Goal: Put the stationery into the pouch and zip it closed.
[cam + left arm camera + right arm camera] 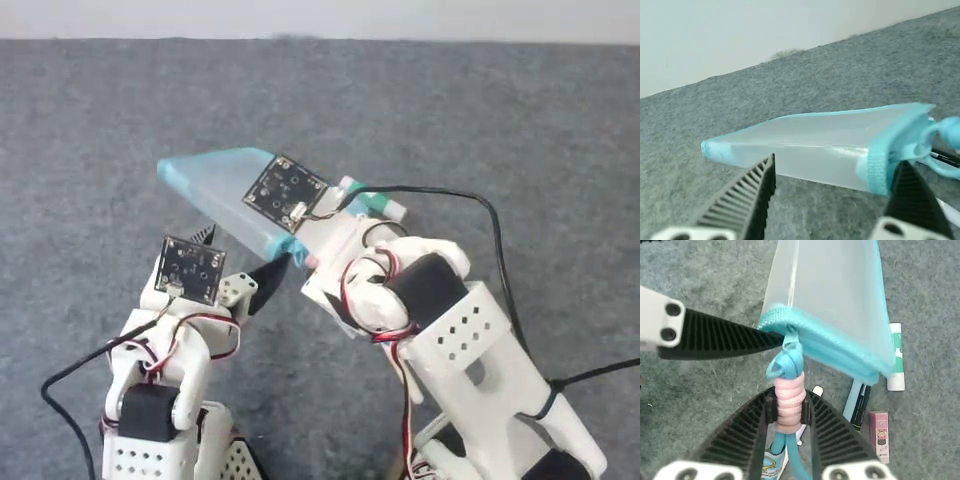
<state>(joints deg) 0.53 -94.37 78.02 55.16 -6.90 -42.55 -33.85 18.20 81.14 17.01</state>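
Translucent pouch [220, 180] with teal trim lies on the grey carpeted table [100, 120], about 11 o'clock from centre in the high view; closed tip points to 10 o'clock, zip end to 5 o'clock; zip end looks raised off the carpet, can't be sure. My right arm comes in from 5 o'clock; right gripper [789, 397] has its jaws pinched tight on the pink zipper pull [789, 412]; a blue cord [785, 365] runs from the pull up to the pouch corner. Left arm comes in from 7 o'clock; left gripper [836, 165] is spread wide and grips nothing; the pouch's teal-banded end sits between its fingers [747, 200]; in the right wrist view one black finger touches that corner. Stationery is outside the pouch, on the carpet just by the zip end: glue stick [896, 357], black pen [858, 402], small pink box [879, 430]; in the high view the glue stick lies at 3 o'clock of the pouch.
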